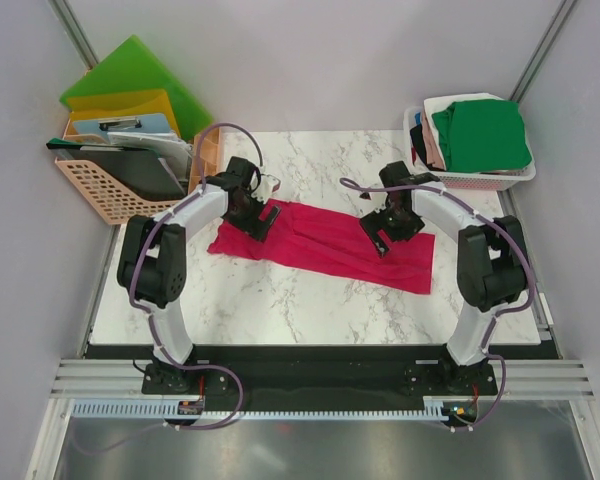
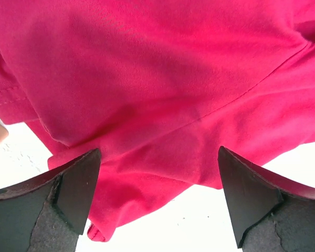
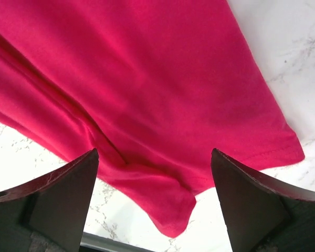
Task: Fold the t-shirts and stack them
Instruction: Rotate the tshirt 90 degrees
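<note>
A crimson-pink t-shirt (image 1: 325, 248) lies folded into a long band across the marble table (image 1: 280, 310). My left gripper (image 1: 260, 222) hovers over its left end with the jaws wide open; the cloth (image 2: 163, 94) lies below them, not pinched. My right gripper (image 1: 376, 238) stands open over the right part of the band, above the hemmed edge (image 3: 163, 94). A green t-shirt (image 1: 480, 135) lies on top of other folded t-shirts in the white basket (image 1: 525, 175) at the back right.
A pink rack (image 1: 100, 195) at the back left holds green and yellow plastic folders (image 1: 135, 85) and dark binders. Grey walls close in the left and right sides. The arm bases stand at the near edge.
</note>
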Available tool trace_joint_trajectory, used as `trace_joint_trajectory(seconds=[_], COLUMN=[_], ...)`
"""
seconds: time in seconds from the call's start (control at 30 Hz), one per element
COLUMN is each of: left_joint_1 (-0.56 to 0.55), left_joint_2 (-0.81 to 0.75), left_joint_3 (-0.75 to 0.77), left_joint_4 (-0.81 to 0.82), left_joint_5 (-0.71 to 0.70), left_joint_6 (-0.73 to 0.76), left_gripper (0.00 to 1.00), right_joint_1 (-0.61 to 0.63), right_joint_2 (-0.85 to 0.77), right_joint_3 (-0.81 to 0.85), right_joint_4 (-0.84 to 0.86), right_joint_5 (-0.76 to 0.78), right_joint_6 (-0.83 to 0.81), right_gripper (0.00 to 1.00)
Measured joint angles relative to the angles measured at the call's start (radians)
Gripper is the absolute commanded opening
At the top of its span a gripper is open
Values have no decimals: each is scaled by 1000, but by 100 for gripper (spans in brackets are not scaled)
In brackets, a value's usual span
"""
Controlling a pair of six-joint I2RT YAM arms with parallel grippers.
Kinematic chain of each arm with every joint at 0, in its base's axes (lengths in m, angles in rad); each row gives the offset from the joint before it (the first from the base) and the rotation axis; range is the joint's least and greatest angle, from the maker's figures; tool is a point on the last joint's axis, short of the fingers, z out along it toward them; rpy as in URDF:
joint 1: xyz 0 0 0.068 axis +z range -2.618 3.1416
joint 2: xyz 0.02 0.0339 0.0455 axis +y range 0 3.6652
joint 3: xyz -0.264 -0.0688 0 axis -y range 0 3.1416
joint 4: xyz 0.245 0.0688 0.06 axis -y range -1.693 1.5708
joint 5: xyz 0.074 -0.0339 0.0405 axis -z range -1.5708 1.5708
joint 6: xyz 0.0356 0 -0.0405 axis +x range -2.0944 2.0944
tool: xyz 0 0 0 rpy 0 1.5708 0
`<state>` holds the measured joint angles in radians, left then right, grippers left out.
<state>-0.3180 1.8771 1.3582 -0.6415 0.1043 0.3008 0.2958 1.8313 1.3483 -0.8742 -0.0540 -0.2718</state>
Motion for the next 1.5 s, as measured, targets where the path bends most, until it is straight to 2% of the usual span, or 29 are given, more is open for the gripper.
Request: trace_joint_trajectory(seconds=[0.47, 0.63, 0.9, 1.33, 1.5], left_joint_1=[-76, -94, -86, -72, -71], left_joint_2=[17, 111, 145, 260, 344], left_joint_3=[5, 37, 92, 270, 412], left_joint_4=[-23, -26, -48, -127, -165], left_joint_5=[-30, -53, -72, -74, -77], left_joint_6=[0, -1, -4, -21, -19], left_gripper=[100, 100, 100, 100, 100], right_joint_1=[-92, -95, -95, -63, -24], right_joint_2=[92, 96, 43, -26, -50], right_joint_3=[-48, -48, -120, -219, -248], right_joint_4=[55, 53, 58, -13, -14], right_joint_5=[60, 52, 43, 32, 27], right_joint_6=[38, 42, 35, -47, -63], right_gripper=[98, 97, 98, 98, 98])
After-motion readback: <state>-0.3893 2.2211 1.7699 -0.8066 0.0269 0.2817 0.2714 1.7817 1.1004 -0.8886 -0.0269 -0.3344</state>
